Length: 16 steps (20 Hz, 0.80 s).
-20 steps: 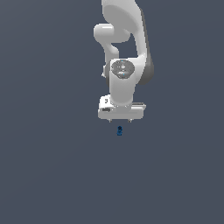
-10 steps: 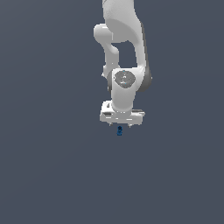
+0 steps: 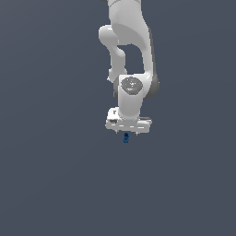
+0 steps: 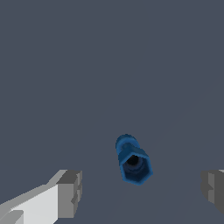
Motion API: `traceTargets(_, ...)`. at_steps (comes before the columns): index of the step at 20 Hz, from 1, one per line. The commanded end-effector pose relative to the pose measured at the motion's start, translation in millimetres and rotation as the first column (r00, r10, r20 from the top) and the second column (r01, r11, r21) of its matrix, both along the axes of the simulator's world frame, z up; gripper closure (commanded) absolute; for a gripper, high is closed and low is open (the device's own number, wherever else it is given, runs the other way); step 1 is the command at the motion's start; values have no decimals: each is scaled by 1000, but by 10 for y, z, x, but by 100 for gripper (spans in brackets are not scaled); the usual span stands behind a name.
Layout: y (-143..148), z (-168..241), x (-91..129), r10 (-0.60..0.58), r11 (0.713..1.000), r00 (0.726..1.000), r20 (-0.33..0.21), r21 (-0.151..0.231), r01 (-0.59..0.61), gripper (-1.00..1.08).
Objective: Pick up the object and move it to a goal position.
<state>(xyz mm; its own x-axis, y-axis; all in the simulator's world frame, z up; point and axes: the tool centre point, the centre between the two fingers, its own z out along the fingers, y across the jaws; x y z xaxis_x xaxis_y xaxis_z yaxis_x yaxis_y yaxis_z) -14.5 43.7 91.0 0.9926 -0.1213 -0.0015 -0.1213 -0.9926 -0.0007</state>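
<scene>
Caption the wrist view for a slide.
Open claw straddles a small blue object on a plain grey surface.

The arm [image 3: 131, 55] looked like smooth white plastic with a soft sheen; the gripper [image 4: 142, 190] had matt grey pads [image 4: 72, 192]. The object [image 4: 132, 159] was smooth, faceted blue – faintly glossy. The table [image 3: 46, 184] was flat, matt slate-grey.

- A plain, flat slate-grey surface [image 3: 50, 184] fills both views from edge to edge.
- No seams, edges or texture show on it.
- The lighting is soft and even.
</scene>
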Motion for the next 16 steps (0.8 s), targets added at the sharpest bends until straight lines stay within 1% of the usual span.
traceTargets(1, -2, -59, -4, -1, 1000, 1000, 0, 0, 1, -92)
traceTargets(9, -1, -417, -12, -2, 1000, 1000, 1, -1, 2, -92)
traceTargets(14, -1, -482, -2, -3, 1000, 1000, 1, -1, 3, -92)
traceTargets(15, -1, -482, -2, -3, 1000, 1000, 1, -1, 3, 108)
traceTargets(16, -1, -482, -2, -3, 1000, 1000, 1, -1, 3, 108)
